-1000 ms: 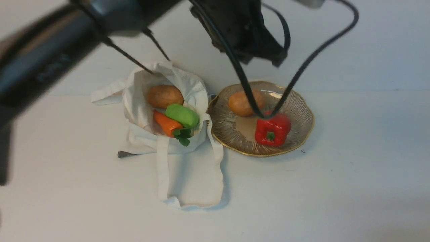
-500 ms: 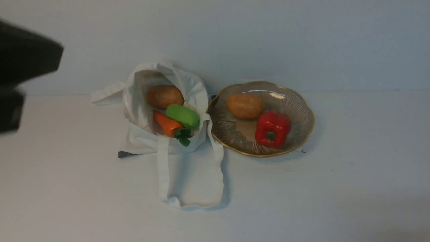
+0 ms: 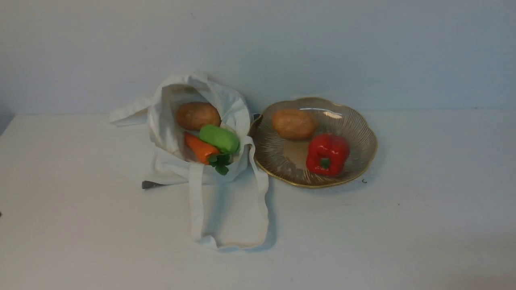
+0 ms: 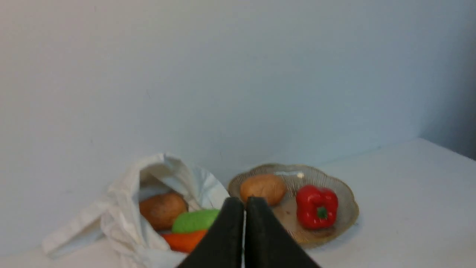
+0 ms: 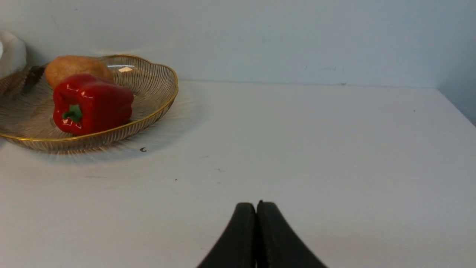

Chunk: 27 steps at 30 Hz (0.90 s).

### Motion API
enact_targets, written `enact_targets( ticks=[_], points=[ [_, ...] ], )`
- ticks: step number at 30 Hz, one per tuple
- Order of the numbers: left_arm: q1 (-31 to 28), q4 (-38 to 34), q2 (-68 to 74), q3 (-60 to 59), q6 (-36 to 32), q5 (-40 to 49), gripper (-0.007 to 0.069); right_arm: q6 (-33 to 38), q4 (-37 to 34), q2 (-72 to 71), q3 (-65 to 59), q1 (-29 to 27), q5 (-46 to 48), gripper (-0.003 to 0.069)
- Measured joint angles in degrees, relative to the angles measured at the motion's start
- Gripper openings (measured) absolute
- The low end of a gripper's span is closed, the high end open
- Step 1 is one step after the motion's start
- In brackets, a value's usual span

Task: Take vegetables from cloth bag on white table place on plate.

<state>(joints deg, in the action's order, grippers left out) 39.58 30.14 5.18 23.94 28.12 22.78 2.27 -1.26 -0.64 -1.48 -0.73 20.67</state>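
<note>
The off-white cloth bag (image 3: 169, 133) lies open on the white table (image 3: 403, 225). It holds a brown potato (image 3: 198, 115), a smooth green oblong vegetable (image 3: 219, 138) and an orange carrot (image 3: 200, 148) with green leaves. The gold-rimmed plate (image 3: 358, 157), right of the bag, holds a second potato (image 3: 293, 124) and a red pepper (image 3: 327, 154). Neither arm shows in the front view. My left gripper (image 4: 244, 203) is shut and empty, back from the bag (image 4: 122, 219) and plate (image 4: 347, 214). My right gripper (image 5: 256, 205) is shut and empty over bare table, away from the plate (image 5: 156, 96).
One of the bag's two strap handles (image 3: 196, 201) trails toward me across the table. A small dark flat object (image 3: 148, 185) pokes out from under the bag's left side. A pale wall stands right behind the bag and plate. The table's right edge shows in the right wrist view (image 5: 455, 106).
My left arm, which filled the top and left of the front view, has pulled back out of it. The bag, plate and vegetables have not moved.
</note>
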Motion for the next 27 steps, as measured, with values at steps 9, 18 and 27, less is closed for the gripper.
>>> enact_targets(
  ticks=[9, 18, 27],
  points=[
    [0.0, 1.7, -6.0, -1.4, 0.0, -1.6, -0.0005, 0.0, 0.0, 0.0, 0.0, 0.0, 0.0, -0.0015],
    [-0.1, -1.6, -6.1, -2.2, -1.3, -1.7, -0.0005, 0.0, 0.0, 0.0, 0.0, 0.0, 0.0, -0.0015],
    [-3.5, -20.2, -6.1, -13.4, -26.3, -0.3, -0.0005, 0.0, 0.0, 0.0, 0.0, 0.0, 0.0, -0.0015]
  ],
)
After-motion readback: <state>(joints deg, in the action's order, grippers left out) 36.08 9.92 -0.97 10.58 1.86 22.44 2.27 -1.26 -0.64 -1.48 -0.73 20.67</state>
